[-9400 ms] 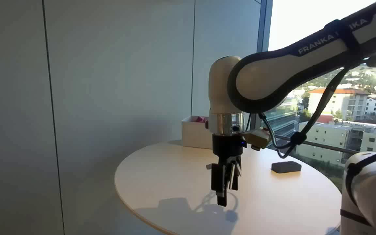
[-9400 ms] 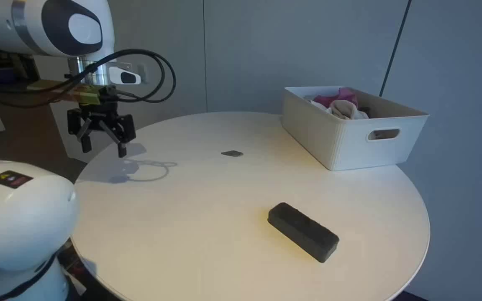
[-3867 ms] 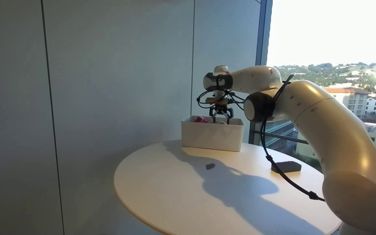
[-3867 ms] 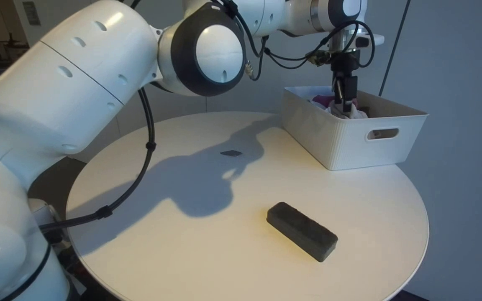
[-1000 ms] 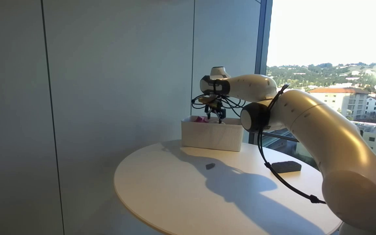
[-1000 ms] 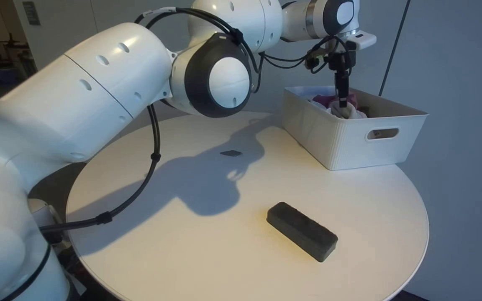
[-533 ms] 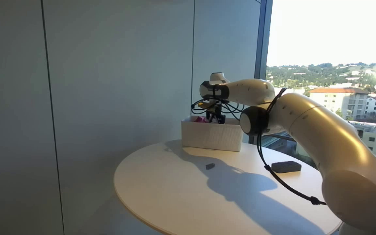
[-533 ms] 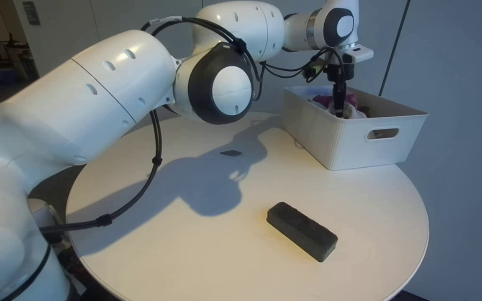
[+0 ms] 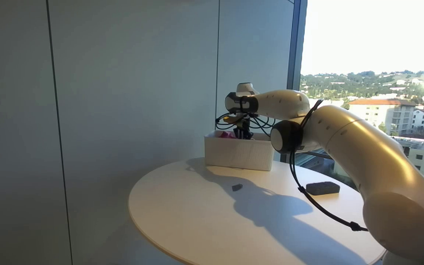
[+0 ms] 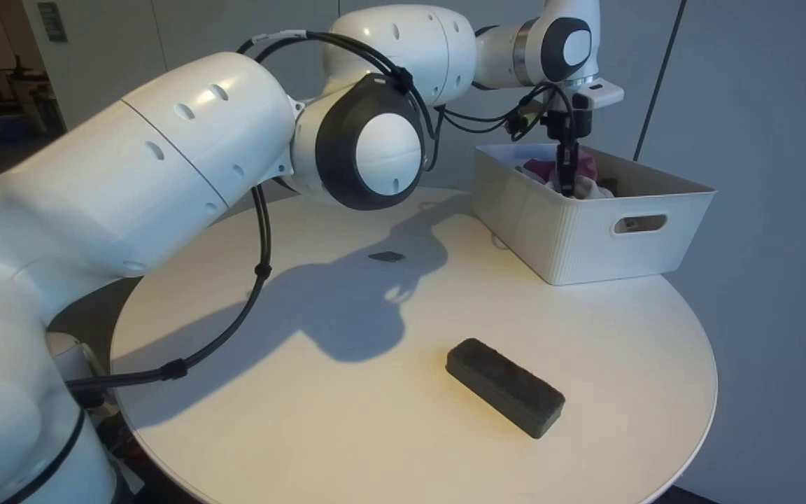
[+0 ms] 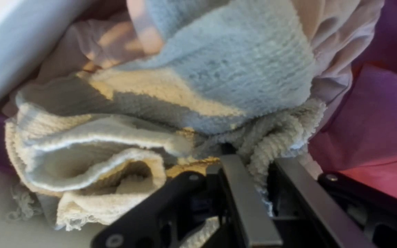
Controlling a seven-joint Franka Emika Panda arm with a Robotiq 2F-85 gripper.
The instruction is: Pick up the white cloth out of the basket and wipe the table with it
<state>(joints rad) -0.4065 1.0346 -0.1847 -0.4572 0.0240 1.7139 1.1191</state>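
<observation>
Round table [image 10: 347,434] fills the lower frame in an exterior view; basket [image 10: 606,252] stands upper right. Wrist view, lower right: gripper [image 11: 257,163] narrowly pinches white cloth [image 11: 191,91].

Can't read any txt, brand, no. or sign in wrist view or exterior views. Can spot a dk. grey plaque [image 10: 52,22] on the wall [image 10: 109,42], upper L of an exterior view; too sm./blurry to make out. Also see a pale band [image 10: 278,34] round the blk. cables [image 10: 375,57] (label or plain wrap, can't tell), same view; can't pick out any letters.
</observation>
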